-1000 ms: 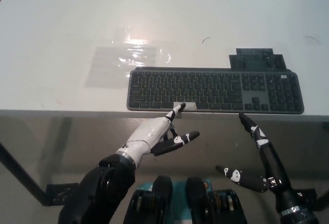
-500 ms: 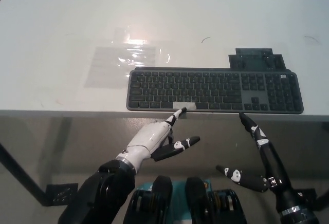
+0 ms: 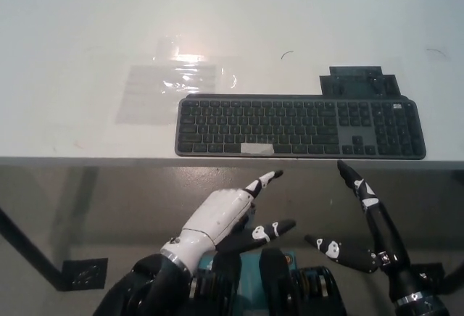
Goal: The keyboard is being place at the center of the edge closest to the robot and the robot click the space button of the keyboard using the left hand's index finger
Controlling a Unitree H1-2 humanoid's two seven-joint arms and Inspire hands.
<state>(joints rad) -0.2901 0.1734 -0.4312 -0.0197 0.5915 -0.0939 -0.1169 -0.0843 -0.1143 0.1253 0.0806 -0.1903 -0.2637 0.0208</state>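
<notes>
The hard, flat keyboard [image 3: 301,127] needs one soft poke on its space key [image 3: 257,148]; left hand [image 3: 221,218] and right hand [image 3: 373,233] hang open.

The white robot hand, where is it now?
Head view, lower left: the white left robot hand hangs below the front edge of the white table, off the dark grey keyboard.

The white left hand [image 3: 221,218] now sits back from the keyboard [image 3: 297,126]. A second ago its pointing finger was touching the space bar [image 3: 257,148]. Now that fingertip hangs off the near edge of the table [image 3: 87,131], clear of the keys and closer to the robot.
</notes>
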